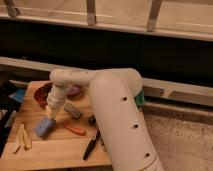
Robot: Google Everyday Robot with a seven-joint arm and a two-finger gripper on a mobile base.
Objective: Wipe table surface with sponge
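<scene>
My gripper sits at the sponge's one o'clock edge on the table; grip state: cannot tell.

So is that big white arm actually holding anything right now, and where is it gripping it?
It appears to hold the blue rectangular sponge by its upper end, the end effector pressing it onto the wooden table. The grip itself is not clearly visible.

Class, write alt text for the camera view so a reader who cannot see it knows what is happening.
A white robot arm reaches over a wooden table, its gripper down at a blue sponge near the table's left side. Around it lie an orange carrot-like item, a grey block, a dark bowl, yellow strips and a black tool.
</scene>
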